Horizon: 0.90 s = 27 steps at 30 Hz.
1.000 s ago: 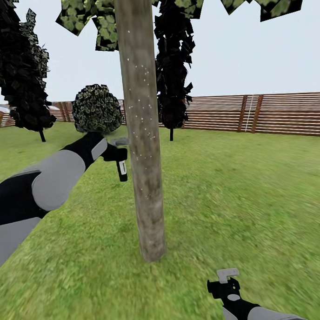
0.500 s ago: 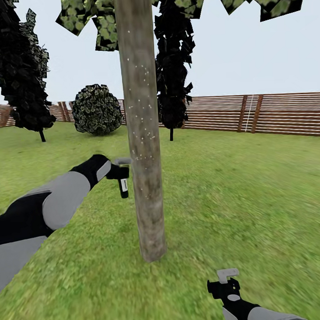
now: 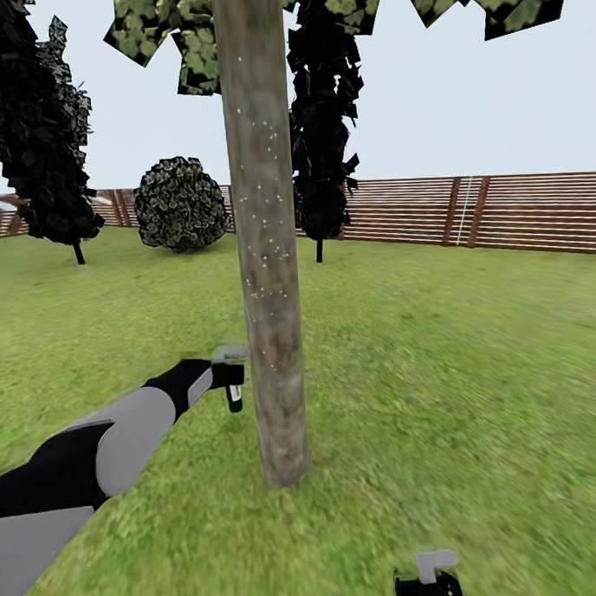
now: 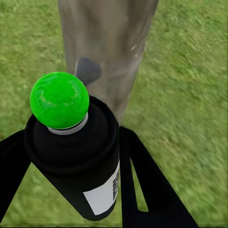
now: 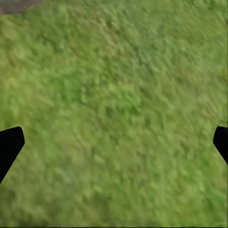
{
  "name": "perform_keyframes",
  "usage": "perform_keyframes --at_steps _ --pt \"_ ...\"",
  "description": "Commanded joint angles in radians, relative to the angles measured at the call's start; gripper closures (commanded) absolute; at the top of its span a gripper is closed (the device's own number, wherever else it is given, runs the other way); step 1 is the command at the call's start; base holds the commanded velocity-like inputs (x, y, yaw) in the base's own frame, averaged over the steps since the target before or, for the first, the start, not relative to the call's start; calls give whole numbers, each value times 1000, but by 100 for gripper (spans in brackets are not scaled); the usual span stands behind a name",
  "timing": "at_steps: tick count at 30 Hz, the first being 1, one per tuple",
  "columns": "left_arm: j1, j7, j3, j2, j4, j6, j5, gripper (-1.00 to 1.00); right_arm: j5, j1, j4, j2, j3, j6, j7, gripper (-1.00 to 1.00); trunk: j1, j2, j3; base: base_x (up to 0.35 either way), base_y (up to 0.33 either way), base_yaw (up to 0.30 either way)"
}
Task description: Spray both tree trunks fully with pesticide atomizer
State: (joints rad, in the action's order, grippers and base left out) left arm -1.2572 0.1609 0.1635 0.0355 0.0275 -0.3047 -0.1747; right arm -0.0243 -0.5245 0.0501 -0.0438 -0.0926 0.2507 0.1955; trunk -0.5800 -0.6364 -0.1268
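Observation:
A straight grey-brown tree trunk [image 3: 265, 247] rises from the lawn in the middle of the head view, its leaf canopy [image 3: 191, 34] cut off by the frame's top. Tiny white specks of pesticide dot the trunk from high up down to about gripper height. My left gripper [image 3: 229, 377] is shut on the pesticide atomizer [image 3: 235, 396], held low just left of the trunk. In the left wrist view the black atomizer [image 4: 78, 156] carries a white label and a bright green round knob, gripped between dark fingers [image 4: 142, 185], with the trunk [image 4: 109, 42] close ahead. My right gripper [image 3: 429, 578] hangs low over grass, open [image 5: 114, 147].
Green lawn [image 3: 474, 368] spreads all around the trunk. Two dark cypresses [image 3: 39, 127] [image 3: 325, 115] and a round bush [image 3: 180, 203] stand farther back. A brown slatted fence [image 3: 502, 211] closes off the yard behind them.
My left arm has dropped steadily down along the trunk with the atomizer in its grip. The right gripper has sunk toward the frame's lower edge. The view itself has not shifted.

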Motion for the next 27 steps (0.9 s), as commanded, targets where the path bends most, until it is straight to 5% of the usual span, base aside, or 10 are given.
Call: perform_keyframes --at_steps 1,10,16,27 --pt "38 3 11 -1 3 31 -8 100 -3 15 5 -1 -9 5 5 -100 0 -2 -1 0 0 0" --pt "250 3 12 -2 3 252 -4 100 -2 36 5 -4 -9 4 4 -100 0 -2 -1 0 0 0" --pt "286 3 13 -2 4 281 -4 100 -2 47 5 -5 -9 5 4 -100 0 -2 -1 0 94 0" --pt "298 4 13 -2 5 283 -5 100 -2 49 5 -5 -9 5 4 -100 0 -2 -1 0 327 0"
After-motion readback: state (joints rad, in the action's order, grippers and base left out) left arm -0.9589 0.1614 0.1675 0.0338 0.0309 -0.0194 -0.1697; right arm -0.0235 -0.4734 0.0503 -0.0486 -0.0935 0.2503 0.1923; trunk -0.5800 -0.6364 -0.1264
